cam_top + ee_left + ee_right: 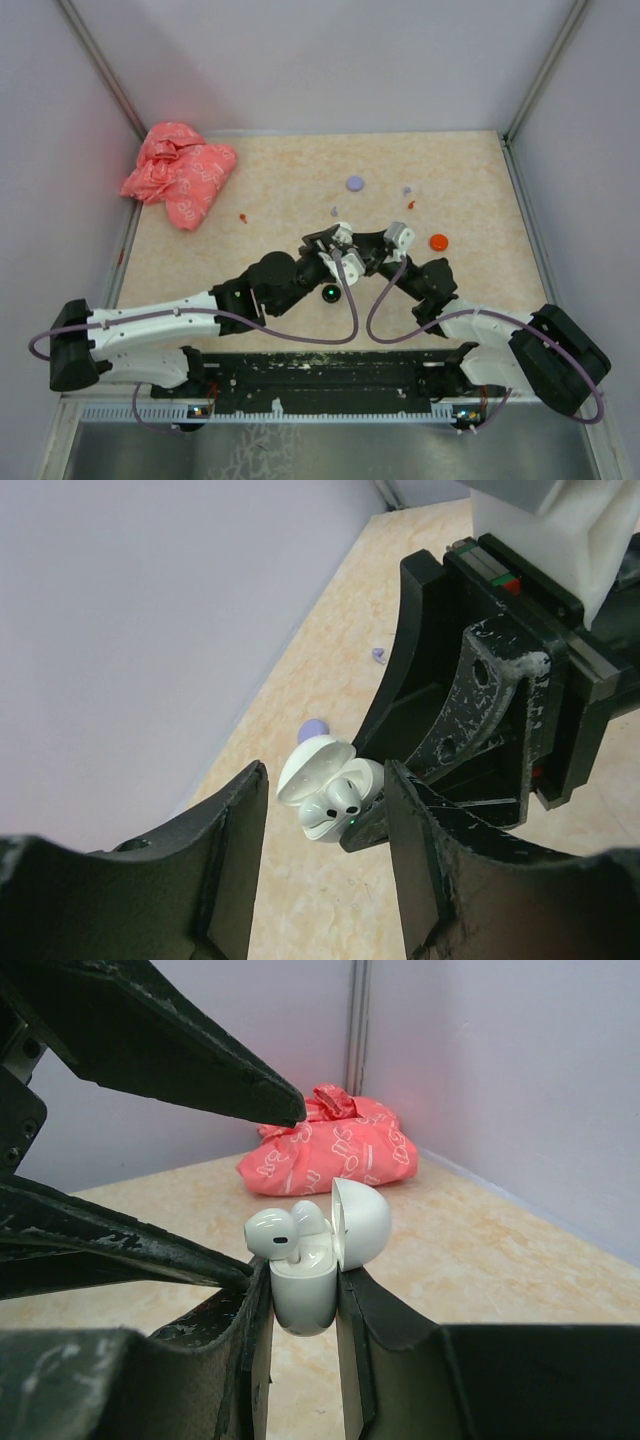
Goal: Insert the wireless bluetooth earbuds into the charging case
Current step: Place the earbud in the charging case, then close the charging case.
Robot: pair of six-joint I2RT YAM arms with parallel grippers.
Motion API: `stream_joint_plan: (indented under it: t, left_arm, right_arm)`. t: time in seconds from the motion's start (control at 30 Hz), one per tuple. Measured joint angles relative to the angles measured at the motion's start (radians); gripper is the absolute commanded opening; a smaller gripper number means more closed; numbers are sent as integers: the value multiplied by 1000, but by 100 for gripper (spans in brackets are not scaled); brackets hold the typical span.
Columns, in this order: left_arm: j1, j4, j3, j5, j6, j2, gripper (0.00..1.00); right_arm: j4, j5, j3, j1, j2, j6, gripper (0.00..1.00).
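My right gripper is shut on a white charging case and holds it upright above the table, its lid open. Two white earbuds are in the case. The nearer earbud stands higher than the other earbud. My left gripper is open and empty, its fingers spread just beside the case. In the top view both grippers meet mid-table, the left gripper next to the right gripper.
A crumpled pink bag lies at the back left. A lilac disc and an orange-red disc lie on the table. Tiny lilac pieces and orange-red pieces lie scattered round them. Walls close in three sides.
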Motion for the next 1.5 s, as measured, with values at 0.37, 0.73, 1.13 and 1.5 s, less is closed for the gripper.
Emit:
stream_joint_plan:
  t: [0.37, 0.73, 1.13, 1.5]
  left_arm:
    - [34, -93, 24, 116, -127, -62, 67]
    - [201, -213, 54, 300, -322, -193, 91]
    - [319, -294, 101, 423, -448, -155, 98]
    - [325, -344, 121, 409, -455, -103, 98]
  right_arm:
    - [71, 4, 0, 0, 17, 33, 0]
    - [94, -2, 0, 0, 37, 45, 0]
    - [103, -34, 0, 0, 43, 54, 0]
    - [103, -51, 7, 0, 53, 63, 0]
